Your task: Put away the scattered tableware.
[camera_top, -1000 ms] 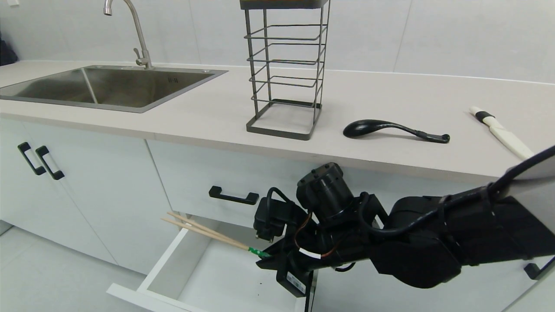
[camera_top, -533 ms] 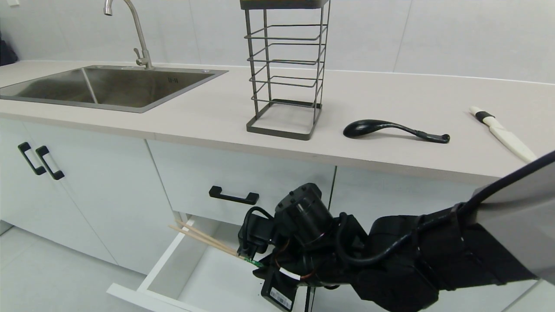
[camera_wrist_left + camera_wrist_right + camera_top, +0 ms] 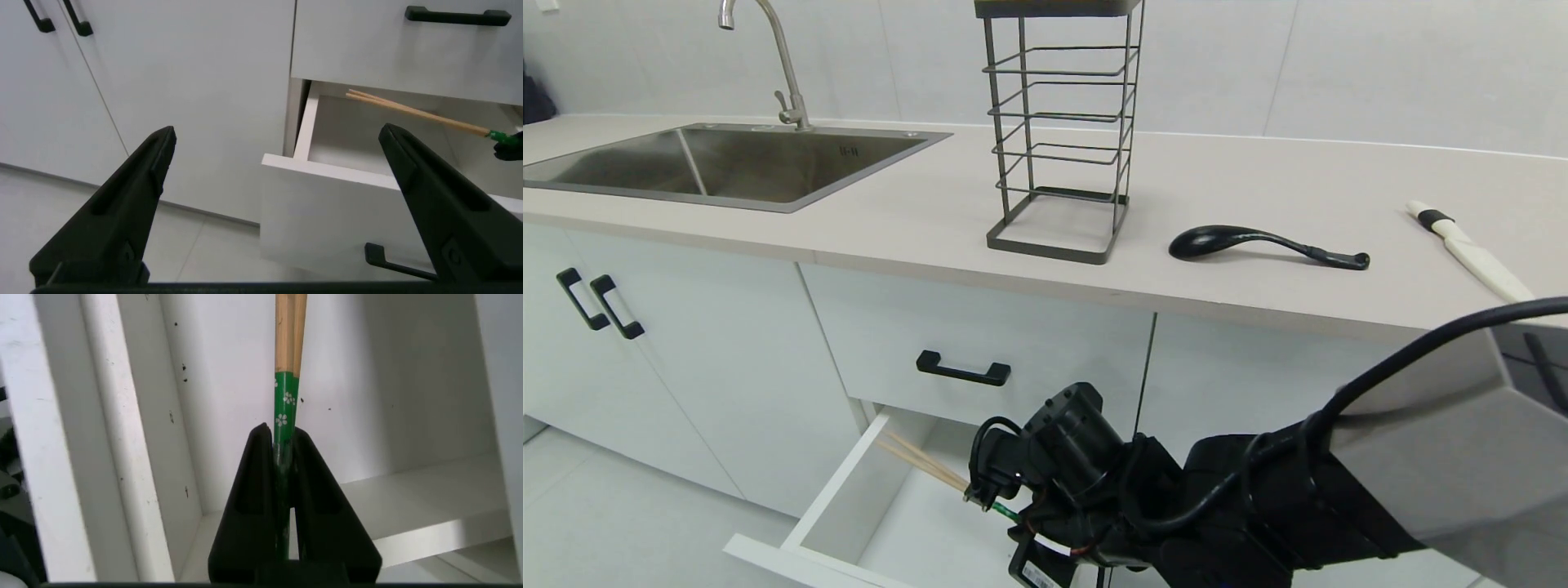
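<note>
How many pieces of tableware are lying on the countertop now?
2. A black spoon lies right of the wire rack; a white knife lies at the right end of the counter, one end behind the right arm. The chopsticks are over the drawer instead.

R pincer (image 3: pixel 282 434) clamped; L pincer (image 3: pixel 278 135) agape.

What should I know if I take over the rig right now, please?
Right gripper: shut on the chopsticks, held low in the open drawer, not yet released.
Left gripper: open and empty, out in front of the cabinets, facing the drawer.
The black spoon and white knife lie on the counter.
Left to do: release the chopsticks, then stow the spoon and knife.
</note>
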`<state>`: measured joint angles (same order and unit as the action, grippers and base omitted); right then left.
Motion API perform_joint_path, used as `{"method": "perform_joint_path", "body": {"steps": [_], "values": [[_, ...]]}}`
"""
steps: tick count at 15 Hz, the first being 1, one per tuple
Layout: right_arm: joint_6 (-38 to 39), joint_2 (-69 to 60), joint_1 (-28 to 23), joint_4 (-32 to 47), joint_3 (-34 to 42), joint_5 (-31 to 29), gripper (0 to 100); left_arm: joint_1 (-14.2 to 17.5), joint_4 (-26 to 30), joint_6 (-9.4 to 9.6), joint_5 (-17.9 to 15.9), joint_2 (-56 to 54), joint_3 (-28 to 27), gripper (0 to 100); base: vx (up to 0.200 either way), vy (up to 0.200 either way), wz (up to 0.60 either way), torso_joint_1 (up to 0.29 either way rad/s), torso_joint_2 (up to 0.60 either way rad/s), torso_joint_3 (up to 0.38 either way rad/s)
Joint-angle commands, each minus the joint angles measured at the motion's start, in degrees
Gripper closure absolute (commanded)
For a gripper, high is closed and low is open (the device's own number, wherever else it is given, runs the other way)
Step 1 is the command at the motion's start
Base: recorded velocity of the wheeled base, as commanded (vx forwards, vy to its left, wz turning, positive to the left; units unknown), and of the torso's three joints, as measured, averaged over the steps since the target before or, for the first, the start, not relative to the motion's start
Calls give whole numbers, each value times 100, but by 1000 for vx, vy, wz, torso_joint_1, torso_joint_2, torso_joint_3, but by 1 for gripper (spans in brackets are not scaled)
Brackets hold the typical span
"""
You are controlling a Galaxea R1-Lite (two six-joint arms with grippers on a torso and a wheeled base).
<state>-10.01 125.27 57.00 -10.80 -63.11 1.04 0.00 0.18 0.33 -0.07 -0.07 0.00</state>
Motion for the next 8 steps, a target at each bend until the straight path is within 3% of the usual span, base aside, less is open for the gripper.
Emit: {"method": "perform_joint_path", "body": {"steps": [1, 8], "values": [[-1, 103, -5, -1, -8, -7, 100, 0, -1, 2, -1, 7, 0, 0, 0, 0, 0, 0, 0, 0], [34, 683, -67, -1, -448, -148, 100, 0, -1, 2, -1, 7, 0, 0, 0, 0, 0, 0, 0, 0]]}}
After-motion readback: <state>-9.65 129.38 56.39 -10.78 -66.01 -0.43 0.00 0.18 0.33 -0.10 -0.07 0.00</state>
